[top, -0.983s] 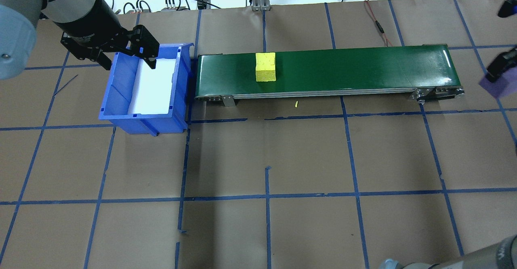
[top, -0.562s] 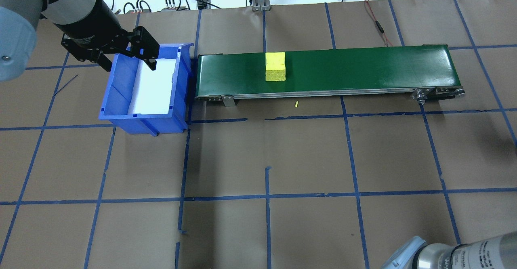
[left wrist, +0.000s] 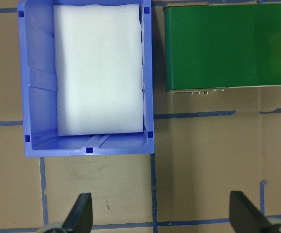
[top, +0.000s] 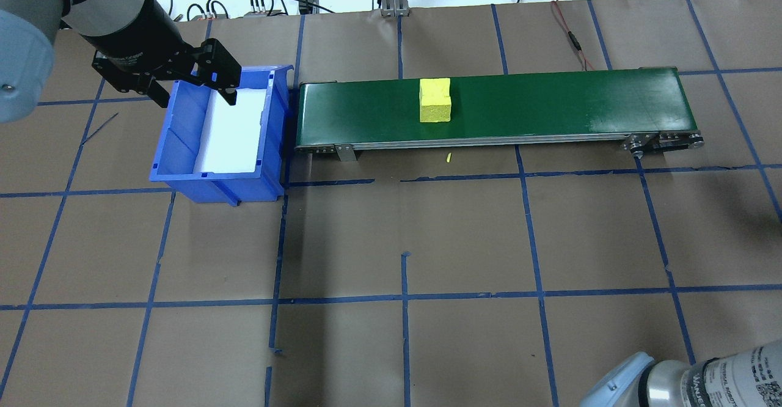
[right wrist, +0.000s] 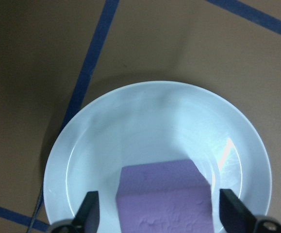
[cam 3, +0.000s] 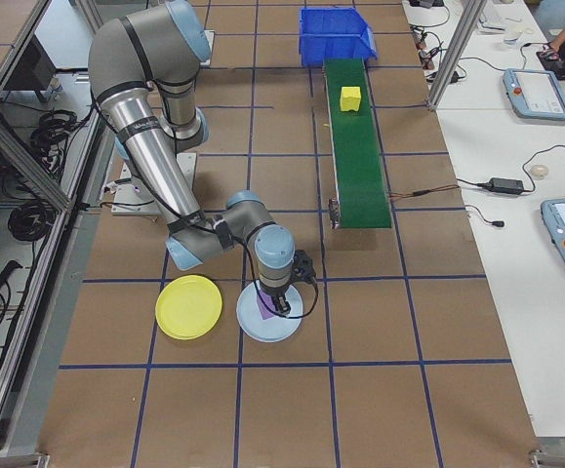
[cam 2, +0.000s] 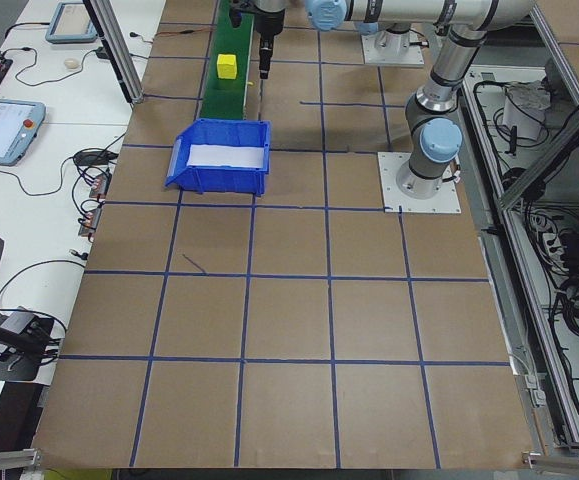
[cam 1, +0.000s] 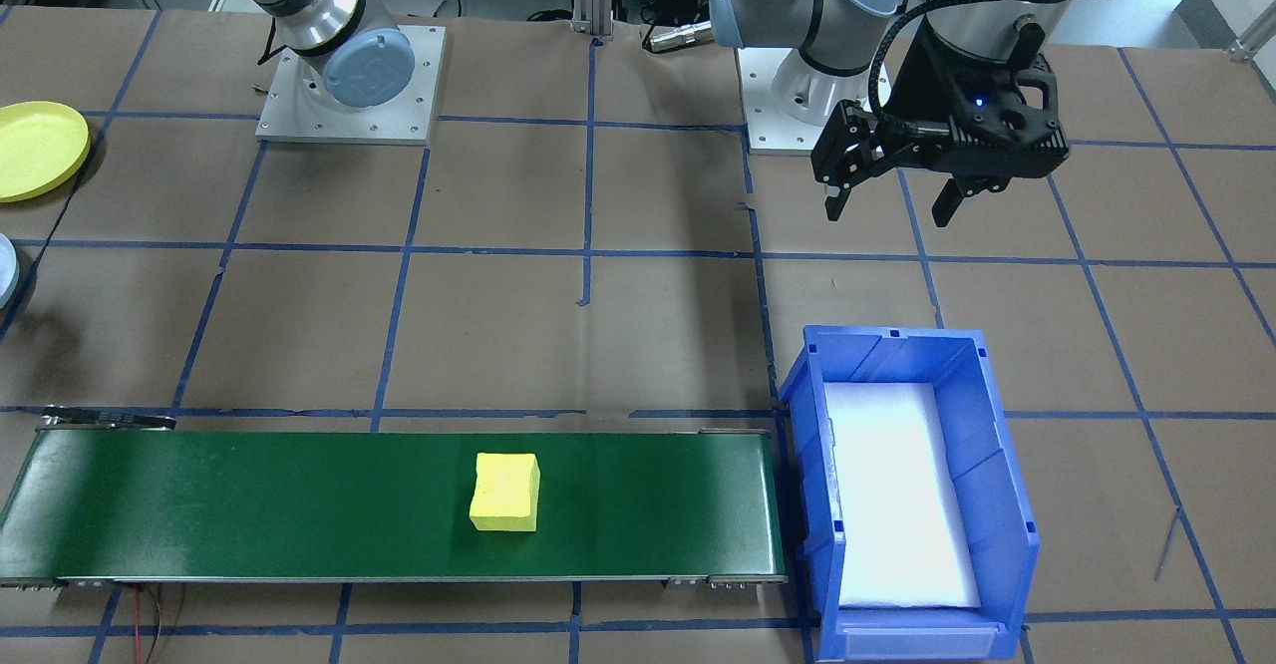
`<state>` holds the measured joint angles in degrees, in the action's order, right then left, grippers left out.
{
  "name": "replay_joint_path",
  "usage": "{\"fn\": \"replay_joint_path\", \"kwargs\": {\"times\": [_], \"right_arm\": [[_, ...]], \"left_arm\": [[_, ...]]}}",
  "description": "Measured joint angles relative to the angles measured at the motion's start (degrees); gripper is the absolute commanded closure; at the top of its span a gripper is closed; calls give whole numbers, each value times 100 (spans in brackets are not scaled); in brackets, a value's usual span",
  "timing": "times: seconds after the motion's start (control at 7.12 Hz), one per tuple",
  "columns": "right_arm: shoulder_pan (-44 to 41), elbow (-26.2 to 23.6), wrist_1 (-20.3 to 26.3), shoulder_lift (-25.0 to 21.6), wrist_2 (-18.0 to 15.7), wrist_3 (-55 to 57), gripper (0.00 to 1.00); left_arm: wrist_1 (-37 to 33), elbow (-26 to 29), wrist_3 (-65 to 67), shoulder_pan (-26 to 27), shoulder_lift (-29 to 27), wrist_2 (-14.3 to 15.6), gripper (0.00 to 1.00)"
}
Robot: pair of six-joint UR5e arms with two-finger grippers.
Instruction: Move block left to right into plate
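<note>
Here: purple block [right wrist: 167,196] between spread fingers of right claw [right wrist: 162,213], over pale plate [right wrist: 106,145]; grip contact unclear. Left claw [cam 1: 890,200] open, empty, well apart.

I work in a robotics lab: my table [top: 427,242] is papered brown with a blue tape grid, flanked by teach pendants [cam 3: 536,93], cables, aluminium framing

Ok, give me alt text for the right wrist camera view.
A purple block sits on a pale blue plate, between the two spread fingers of the right hand. Brown paper with blue tape lines surrounds the plate.
</note>
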<state>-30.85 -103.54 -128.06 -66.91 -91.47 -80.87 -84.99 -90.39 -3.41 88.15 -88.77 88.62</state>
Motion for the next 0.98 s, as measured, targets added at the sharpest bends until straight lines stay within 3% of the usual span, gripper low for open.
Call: {"fn": "replay_joint_path", "kwargs": {"times": [0.28, 0.56, 0.98], "right_arm": [[-168, 35, 454, -427, -44, 779, 0], [-1208, 159, 1499, -1136, 113, 2526, 0], [-3096, 599, 1842, -1213, 1142, 5495, 0]], "left_arm": [[-1, 13, 8, 0, 1, -3, 0], [-11, 23, 14, 0, 1, -3, 0], [-17, 45, 8, -2, 0, 46, 0]]}}
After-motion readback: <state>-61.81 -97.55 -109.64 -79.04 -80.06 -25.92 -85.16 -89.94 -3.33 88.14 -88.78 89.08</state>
